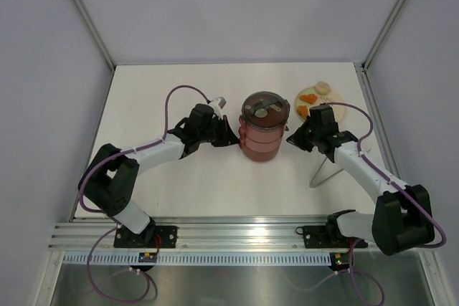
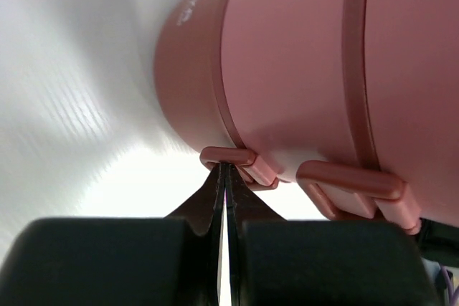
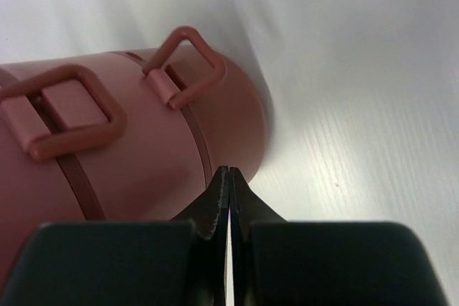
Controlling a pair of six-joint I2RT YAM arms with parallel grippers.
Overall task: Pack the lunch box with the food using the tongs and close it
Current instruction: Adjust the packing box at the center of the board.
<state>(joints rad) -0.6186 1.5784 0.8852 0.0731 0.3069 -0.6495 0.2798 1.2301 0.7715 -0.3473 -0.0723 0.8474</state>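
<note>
While the lunch box [image 1: 262,128] stood stacked at the middle of the tabletop [image 1: 186,191], I had both claws pressed in at its sides: left claw [image 1: 234,136] clenched with nothing in it, tips right up against a small side handle [image 2: 228,155] on the lower tier, and right claw [image 1: 290,139] also clenched and empty, tips at the wall of the box, just below another side clasp [image 3: 188,62]. Stack count: three dark-red tiers, one grey top lid [image 1: 264,107] already seated. Tongs [image 1: 324,170]: one pair, lying on the tabletop by my right forearm, well apart from either claw and not gripped. Food [image 1: 310,102]: still on the cream plate [image 1: 337,98] behind the right claw, at least three orange pieces plus one pale round piece; smaller bits too small to tell. My read: this was the closing/latching end of the job, or steadying the stack, yet food remained on the plate, so packing looked incomplete. Couldn't see inside the tiers, so couldn't tell how much had gone in. Next move as I judged it: either nudge the side clasps home with shut tips, needing a light, square push from both sides so the stack wouldn't tip, or back off, unstack, and have the right claw fetch the tongs for the leftover pieces.
</note>
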